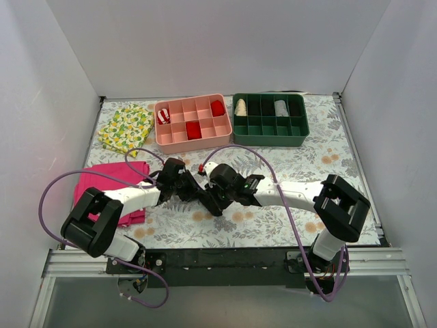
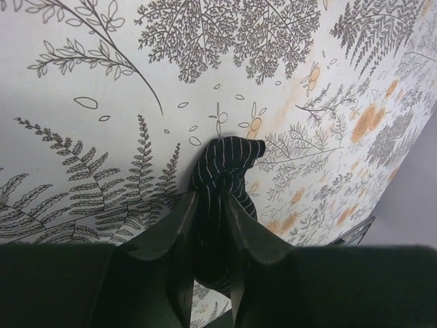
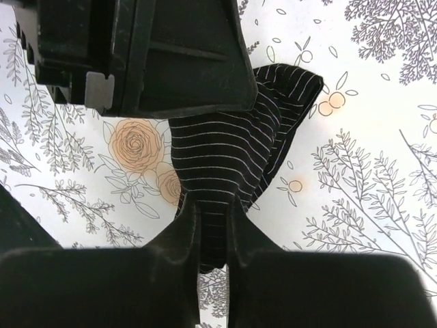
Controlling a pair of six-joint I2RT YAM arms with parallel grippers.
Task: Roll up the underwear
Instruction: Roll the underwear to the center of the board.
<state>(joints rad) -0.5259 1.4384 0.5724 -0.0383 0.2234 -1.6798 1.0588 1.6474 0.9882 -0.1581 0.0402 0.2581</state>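
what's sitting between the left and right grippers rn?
The underwear: black, thin white stripes, bunched. The left gripper pinches one end, the right gripper the other. Both wrist views show it; the top view mostly hides it.

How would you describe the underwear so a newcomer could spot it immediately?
Look at the middle of the floral table, in front of the pink tray and green tray. Pinched between the left end effector and right end effector is the underwear, a small bunched garment. Unlike the pink cloth and lemon-print cloth at the left, it is black with thin white stripes.
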